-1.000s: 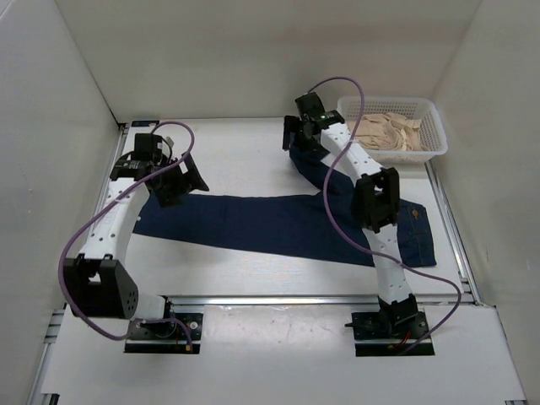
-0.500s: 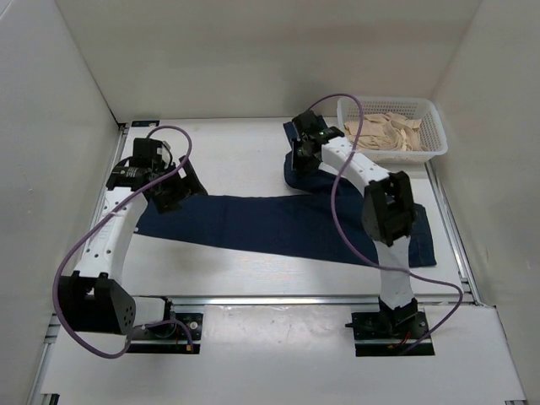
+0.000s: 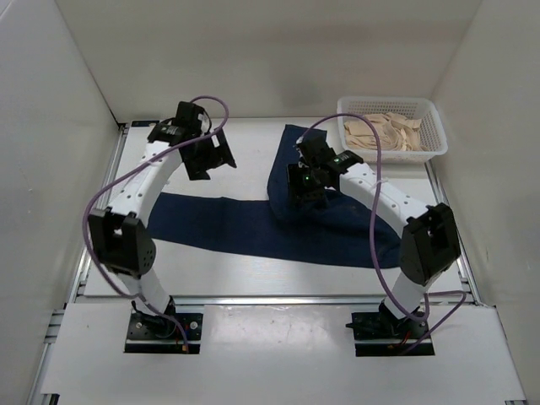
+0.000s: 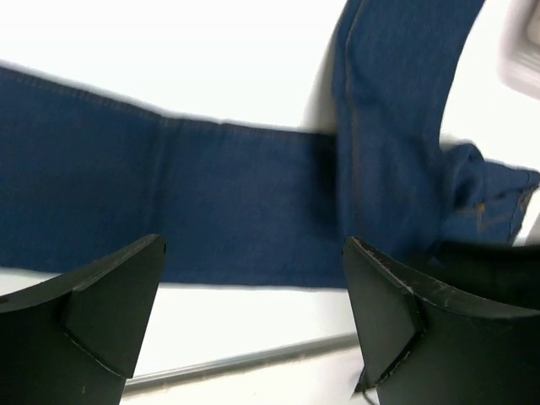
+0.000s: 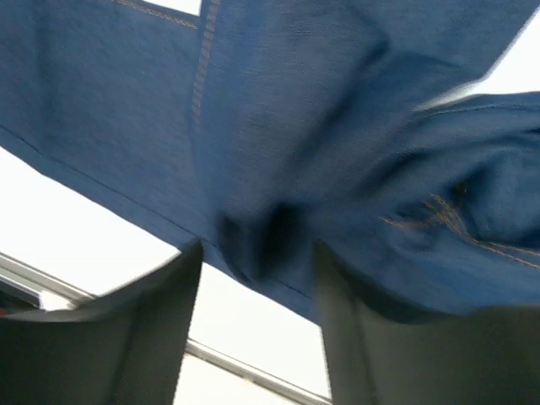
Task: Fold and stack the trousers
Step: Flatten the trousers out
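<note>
Compared with a second ago, the left gripper (image 3: pixel 209 157) has swung toward the back and stands nearer the basket (image 3: pixel 439 126), though well left of it. Its jaws are spread wide and hold nothing; in its wrist view they hang above the denim. The trousers (image 3: pixel 219 224) still stretch out to the spot just in front of the basket. Their middle has been gathered into a bunch, and they now lie left of and in front of the basket, one leg running far left and the other toward the back. The right gripper (image 3: pixel 304 187) has left the basket's left side for that bunch, nearer the front. Its jaws stand partly apart over the blurred cloth, and whether they pinch it cannot be told.

By count: two arms, two grippers, two purple cables, one pair of trousers and one basket with beige cloth (image 3: pixel 384 131) inside, its pieces too jumbled to number.
</note>
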`<state>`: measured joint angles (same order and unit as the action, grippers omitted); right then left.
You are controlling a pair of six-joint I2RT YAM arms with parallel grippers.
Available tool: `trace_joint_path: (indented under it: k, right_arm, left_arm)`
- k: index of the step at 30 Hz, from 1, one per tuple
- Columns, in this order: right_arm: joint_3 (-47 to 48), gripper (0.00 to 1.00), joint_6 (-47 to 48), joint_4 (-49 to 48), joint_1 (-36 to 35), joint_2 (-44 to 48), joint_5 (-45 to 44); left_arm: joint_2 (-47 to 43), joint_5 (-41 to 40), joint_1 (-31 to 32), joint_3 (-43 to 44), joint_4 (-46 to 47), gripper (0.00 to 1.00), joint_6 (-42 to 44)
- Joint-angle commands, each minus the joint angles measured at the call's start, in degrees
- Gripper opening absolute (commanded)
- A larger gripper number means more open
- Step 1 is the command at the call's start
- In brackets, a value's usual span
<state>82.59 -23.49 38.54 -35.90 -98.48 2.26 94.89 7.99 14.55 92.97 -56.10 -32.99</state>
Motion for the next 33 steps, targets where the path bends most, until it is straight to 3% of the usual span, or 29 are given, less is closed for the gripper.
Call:
trace_joint_path:
  k: [1,4,7,9,11,13,14,20,29,33]
  right_arm:
    - [-0.32,0.64,3.18,4.95,0.66,6.62,-1.73]
    - [-1.02,0.86,3.18,8.82,0.66,10.39,-5.24]
    - [-4.35,0.97,1.35,10.94,2.06,16.27,-9.46]
    - [-6.37,0.97,0.03,11.64,4.33,19.53,-10.08]
    - [-9.70,0.84,-2.17,11.64,6.53,23.41,-10.88]
    - [-11.39,0.71,-3.32,12.17,8.03,25.00,-10.27]
    - [-11.92,0.69,-4.02,12.17,9.34,25.78,-9.65]
    - [-10.35,0.68,-5.08,13.66,11.64,25.18,-7.36]
    - [-9.02,0.68,-5.61,14.19,12.78,24.03,-6.22]
    - [-9.02,0.68,-5.00,14.19,12.78,25.17,-5.60]
  left_arm:
    - [6.67,-0.87,2.06,7.37,-0.59,0.97,0.56]
    - [13.54,0.27,4.61,15.36,-1.20,0.97,1.70]
    - [24.17,0.80,7.15,23.63,-3.84,0.95,3.28]
    - [32.52,-0.07,7.95,34.70,-6.29,0.91,4.07]
    - [39.62,-1.57,8.57,45.30,-9.29,0.86,4.69]
    - [43.08,-1.57,8.57,50.27,-9.29,0.85,4.69]
    - [44.49,-2.18,8.57,53.16,-7.73,0.85,5.21]
    - [53.90,-6.93,10.32,60.22,-5.08,0.96,5.75]
    - [61.19,-10.10,15.42,60.14,-5.25,0.96,7.59]
    - [61.82,-9.57,15.95,58.38,-6.04,0.88,5.92]
